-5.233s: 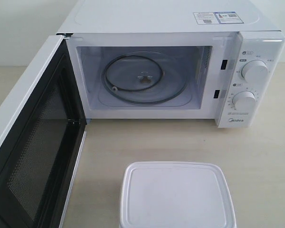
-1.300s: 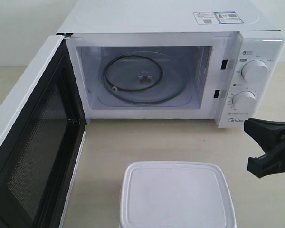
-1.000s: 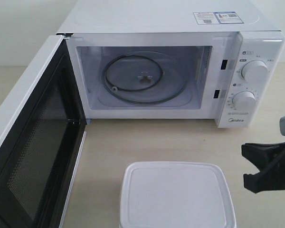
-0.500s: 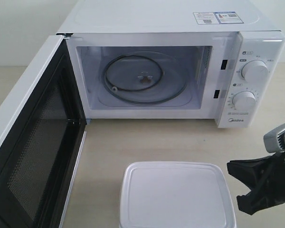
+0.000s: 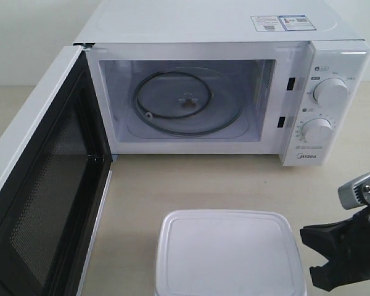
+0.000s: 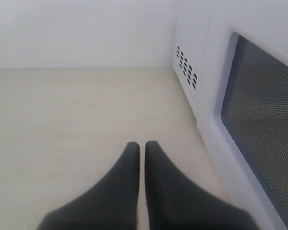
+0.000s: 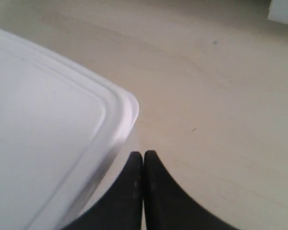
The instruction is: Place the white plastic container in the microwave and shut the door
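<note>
White plastic container (image 5: 228,253) sits on the pale wooden table (image 5: 197,182) at the near edge of the scene, in front of the microwave (image 5: 216,24) and apart from it. Its flat rimmed lid is on, so what it holds cannot be seen. The microwave stands at the far side with its door (image 5: 24,154) swung wide open to the left, black mesh inner face toward the container. Inside the cavity lies the glass turntable (image 5: 188,102) on its ring. Two round knobs (image 5: 331,92) sit one above the other on the right panel, and stickers (image 5: 282,23) lie on top. A bare strip of table runs between the container and the cavity.

The right gripper (image 7: 143,158) is low at the near right, just beside the container's right edge. Its black fingers are pressed together on nothing, and whether they touch the rim cannot be told. The left gripper (image 6: 142,146), outside the exterior view, hangs over bare table beside the door's outer face, near the vent holes (image 6: 186,67). Its fingers are also together, with only a hairline gap, holding nothing.
</note>
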